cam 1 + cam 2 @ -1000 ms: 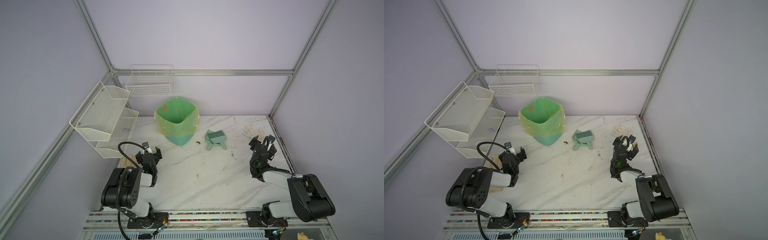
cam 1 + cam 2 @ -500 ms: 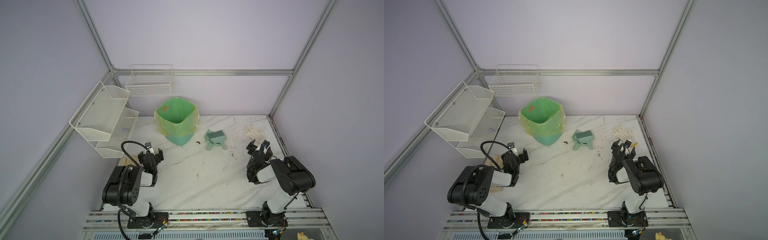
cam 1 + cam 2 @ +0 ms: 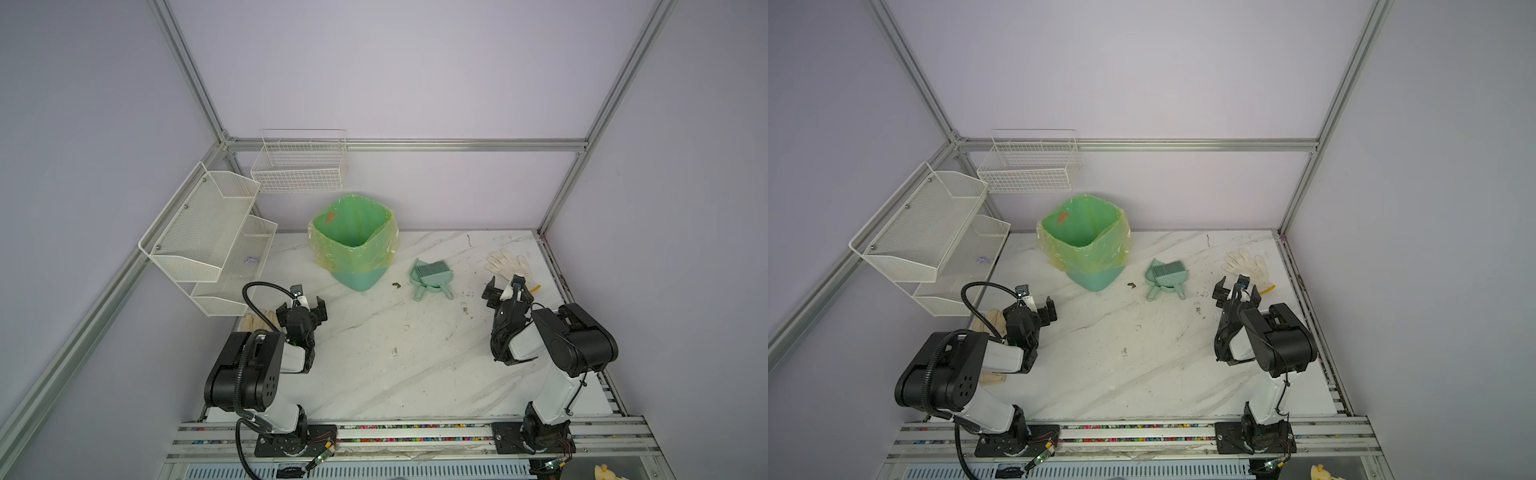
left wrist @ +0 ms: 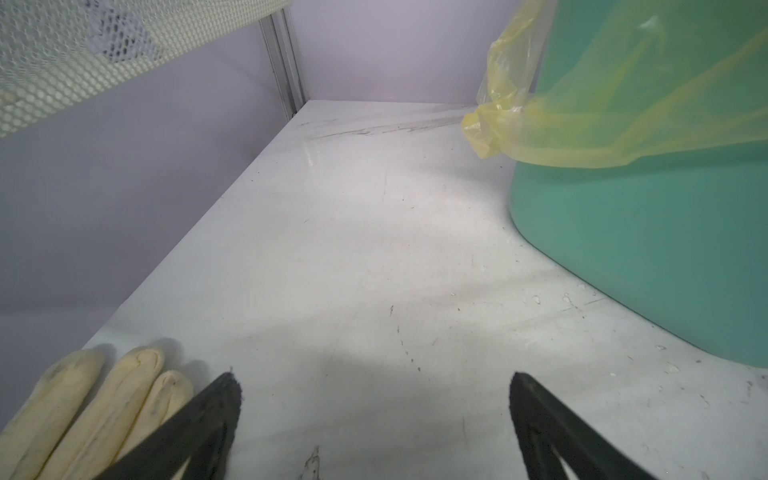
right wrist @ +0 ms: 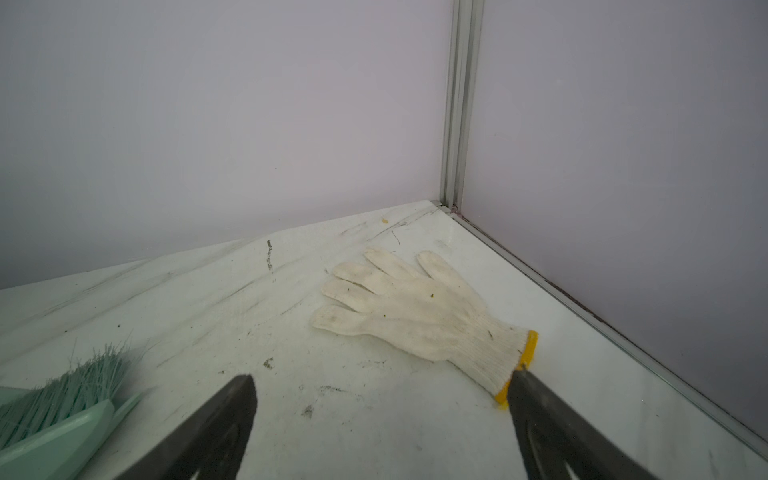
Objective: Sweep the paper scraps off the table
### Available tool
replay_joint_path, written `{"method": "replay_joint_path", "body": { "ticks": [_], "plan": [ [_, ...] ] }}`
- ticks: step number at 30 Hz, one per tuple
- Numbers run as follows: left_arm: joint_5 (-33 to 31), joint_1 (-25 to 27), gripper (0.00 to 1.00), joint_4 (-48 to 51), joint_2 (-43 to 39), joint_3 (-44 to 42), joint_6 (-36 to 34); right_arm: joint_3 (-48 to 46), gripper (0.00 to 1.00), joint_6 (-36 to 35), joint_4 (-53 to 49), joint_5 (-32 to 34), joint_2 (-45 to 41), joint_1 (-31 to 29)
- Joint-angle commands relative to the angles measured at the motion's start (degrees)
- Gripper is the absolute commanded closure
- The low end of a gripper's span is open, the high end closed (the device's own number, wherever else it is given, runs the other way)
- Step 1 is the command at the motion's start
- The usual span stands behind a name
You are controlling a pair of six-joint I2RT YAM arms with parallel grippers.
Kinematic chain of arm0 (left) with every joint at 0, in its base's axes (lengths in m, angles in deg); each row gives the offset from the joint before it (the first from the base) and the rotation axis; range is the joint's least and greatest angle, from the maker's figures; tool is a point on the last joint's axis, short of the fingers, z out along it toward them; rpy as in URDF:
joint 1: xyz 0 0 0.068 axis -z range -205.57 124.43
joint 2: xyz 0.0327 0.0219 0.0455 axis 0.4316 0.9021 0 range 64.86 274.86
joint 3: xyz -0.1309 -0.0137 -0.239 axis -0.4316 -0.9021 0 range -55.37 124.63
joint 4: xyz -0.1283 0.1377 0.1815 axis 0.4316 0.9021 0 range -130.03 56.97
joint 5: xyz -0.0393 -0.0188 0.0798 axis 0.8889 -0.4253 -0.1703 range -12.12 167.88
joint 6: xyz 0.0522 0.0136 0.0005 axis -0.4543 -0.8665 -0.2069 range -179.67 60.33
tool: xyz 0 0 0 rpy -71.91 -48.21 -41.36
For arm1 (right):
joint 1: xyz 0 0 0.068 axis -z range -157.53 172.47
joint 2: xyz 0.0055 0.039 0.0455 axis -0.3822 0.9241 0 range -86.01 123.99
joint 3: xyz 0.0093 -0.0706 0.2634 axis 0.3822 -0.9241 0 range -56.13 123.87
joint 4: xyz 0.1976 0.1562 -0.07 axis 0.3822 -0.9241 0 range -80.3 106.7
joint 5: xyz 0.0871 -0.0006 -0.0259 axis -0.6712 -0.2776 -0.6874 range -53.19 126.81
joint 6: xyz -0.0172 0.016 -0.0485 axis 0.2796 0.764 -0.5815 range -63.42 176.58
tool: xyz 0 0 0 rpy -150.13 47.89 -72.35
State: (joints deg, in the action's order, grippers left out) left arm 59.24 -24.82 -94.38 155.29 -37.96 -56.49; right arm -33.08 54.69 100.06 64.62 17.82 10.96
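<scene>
White marbled table [image 3: 374, 374] fills the lower middle of both top views. The right arm's elbow has risen from its low reach of a second ago, and the right gripper [image 3: 508, 291] gapes beside a white glove [image 3: 509, 266]. The left gripper [image 3: 1032, 311] stays spread. Coloured specks [image 3: 1142, 427] line the front rail; whether they are the paper scraps I cannot tell. Left wrist: parted fingers [image 4: 216, 407] over bare tabletop near the bin [image 4: 644, 249]. Right wrist: fingers [image 5: 224, 415] apart, one tip just beside the glove's yellow cuff.
</scene>
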Motion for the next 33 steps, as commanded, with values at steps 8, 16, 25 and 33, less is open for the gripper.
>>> {"method": "replay_joint_path", "body": {
  "ticks": [8,16,25,33],
  "plan": [
    [0.42,-0.11,0.01,-2.25,-0.27,3.28,-1.27,2.52,0.03,1.18,-2.93,-5.14,-1.33,3.69],
    [0.35,-0.05,0.0,-2.25,-0.26,3.38,-1.26,2.48,0.03,0.84,-2.79,-4.79,-1.26,3.69],
    [0.37,-0.1,0.0,-2.23,-0.28,3.34,-1.26,2.49,0.03,0.8,-2.89,-4.74,-1.26,3.69],
    [0.34,-0.05,0.0,-2.24,-0.26,3.26,-1.25,2.39,0.03,-0.07,-2.64,-5.95,-1.22,3.38]
  ]
}}
